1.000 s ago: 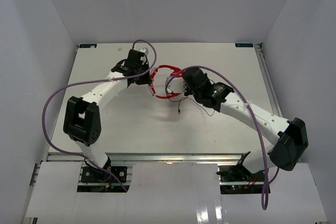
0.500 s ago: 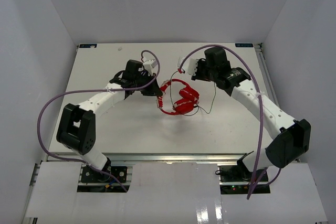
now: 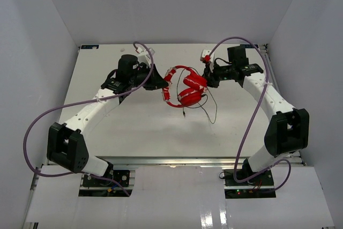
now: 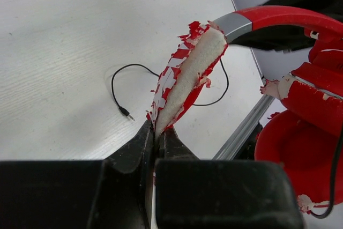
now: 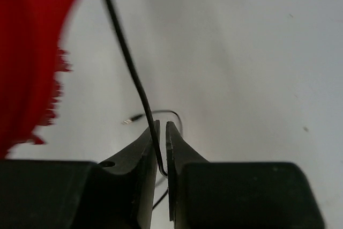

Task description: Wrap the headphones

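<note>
Small red over-ear headphones [image 3: 185,87]: mid-width on the counter [image 3: 123,132], nearer its far edge.
Curved headband [image 4: 187,73]: red coating flaking, pale padding exposed; middle clamped in left pincer [image 4: 156,132], held off the surface.
Two round earcups [image 3: 192,88]: close together, right of the headband.
Thin black cord [image 5: 128,68]: pinched in right pincer [image 5: 161,132], slack trailing toward the near edge.
Plug [image 3: 184,113]: lies on the counter.

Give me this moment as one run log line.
left gripper: jaws shut on headband | right gripper: jaws shut on cord | plug: loose on table | wrap: not done
</note>
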Available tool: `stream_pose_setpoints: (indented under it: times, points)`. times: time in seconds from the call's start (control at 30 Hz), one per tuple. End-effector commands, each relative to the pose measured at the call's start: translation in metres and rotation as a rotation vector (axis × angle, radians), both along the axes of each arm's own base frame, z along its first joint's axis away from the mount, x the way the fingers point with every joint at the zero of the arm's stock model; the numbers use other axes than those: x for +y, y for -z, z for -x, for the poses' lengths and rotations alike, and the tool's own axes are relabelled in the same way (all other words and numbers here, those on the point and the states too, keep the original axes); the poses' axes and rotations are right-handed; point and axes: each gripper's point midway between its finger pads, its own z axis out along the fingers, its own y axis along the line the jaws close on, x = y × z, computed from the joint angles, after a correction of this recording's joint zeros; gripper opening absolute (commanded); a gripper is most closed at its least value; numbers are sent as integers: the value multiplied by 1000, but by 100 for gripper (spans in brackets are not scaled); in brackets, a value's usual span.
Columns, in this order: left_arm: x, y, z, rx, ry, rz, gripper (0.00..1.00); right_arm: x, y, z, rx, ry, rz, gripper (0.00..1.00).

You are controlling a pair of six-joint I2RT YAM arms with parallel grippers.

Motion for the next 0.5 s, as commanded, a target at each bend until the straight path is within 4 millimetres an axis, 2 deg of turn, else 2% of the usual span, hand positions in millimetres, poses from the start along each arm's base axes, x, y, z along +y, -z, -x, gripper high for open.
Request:
stream_pose_setpoints:
  times: [0.0, 0.03, 0.07, 0.23, 0.4, 0.43, 0.47]
  points:
    - [6, -93, -5, -122, -109, 131, 0, 39, -45, 61, 230, -288, -343, 16]
    - [7, -107, -7, -135, -127, 142, 0, 45, -49, 67, 268, -319, -382, 17]
    - [9, -118, -10, -146, -148, 144, 0, 52, -49, 68, 250, -336, -388, 23]
    - [11, -155, -14, -161, -212, 160, 0, 76, -43, 82, 347, -389, -408, 41]
    - [25, -178, -17, -174, -315, 186, 0, 90, -36, 88, 386, -423, -476, 50]
    - [28, -183, -17, -176, -337, 196, 0, 87, -26, 95, 500, -391, -469, 51]
    - [31, -186, -17, -173, -362, 210, 0, 88, -34, 98, 512, -396, -496, 53]
